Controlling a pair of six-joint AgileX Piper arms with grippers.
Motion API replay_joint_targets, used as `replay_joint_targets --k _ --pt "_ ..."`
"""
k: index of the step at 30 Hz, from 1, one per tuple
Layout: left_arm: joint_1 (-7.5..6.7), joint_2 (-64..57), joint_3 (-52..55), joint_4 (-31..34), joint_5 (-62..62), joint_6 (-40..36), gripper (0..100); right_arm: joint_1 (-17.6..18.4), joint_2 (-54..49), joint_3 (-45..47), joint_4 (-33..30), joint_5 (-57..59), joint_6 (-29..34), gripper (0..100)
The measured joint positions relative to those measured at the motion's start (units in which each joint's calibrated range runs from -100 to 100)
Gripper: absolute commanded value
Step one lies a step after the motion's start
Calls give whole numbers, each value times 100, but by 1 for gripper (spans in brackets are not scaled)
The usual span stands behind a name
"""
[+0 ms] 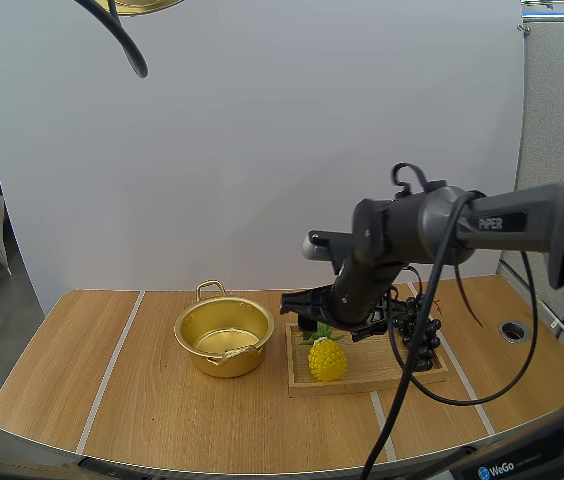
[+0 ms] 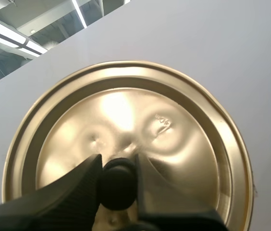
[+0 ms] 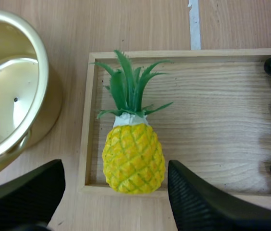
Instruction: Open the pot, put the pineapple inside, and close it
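Your left claw (image 2: 117, 166) grips the lid (image 2: 126, 110) by its knob (image 2: 117, 188); lower your wide-open right claw (image 3: 115, 166) astride the pineapple (image 3: 133, 159), clear of the tray (image 3: 89, 120).

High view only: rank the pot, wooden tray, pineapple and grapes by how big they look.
1. wooden tray
2. pot
3. pineapple and bunch of grapes: these look about alike, and the grapes are partly hidden, so I leave them unranked.
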Motion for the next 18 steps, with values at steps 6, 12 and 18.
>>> replay_joint_targets --k 6,12,18 --pt "0 0 0 0 0 0 0 99 305 0 -579 -235 464 100" --pt "0 0 0 0 0 0 0 98 491 0 -768 -378 531 100" --pt "0 0 0 0 0 0 0 98 962 -253 -851 -481 562 100"
